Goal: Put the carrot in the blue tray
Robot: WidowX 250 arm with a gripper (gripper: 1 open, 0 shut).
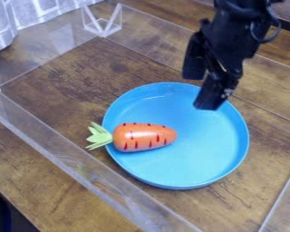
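Note:
The carrot [142, 138] is orange with dark stripes and lies on its side in the left part of the blue tray [220, 145]. Its green leafy top [101, 137] sticks out over the tray's left rim. My gripper [209, 95] hangs above the tray's far edge, raised and well to the right of the carrot. Its dark fingers stand apart with nothing between them, so it is open.
The tray rests on a dark wooden table. A clear plastic barrier [75, 159] runs along the table's near left side. A clear stand [102, 18] sits at the back left, and a grey object [0, 32] shows at the far left edge.

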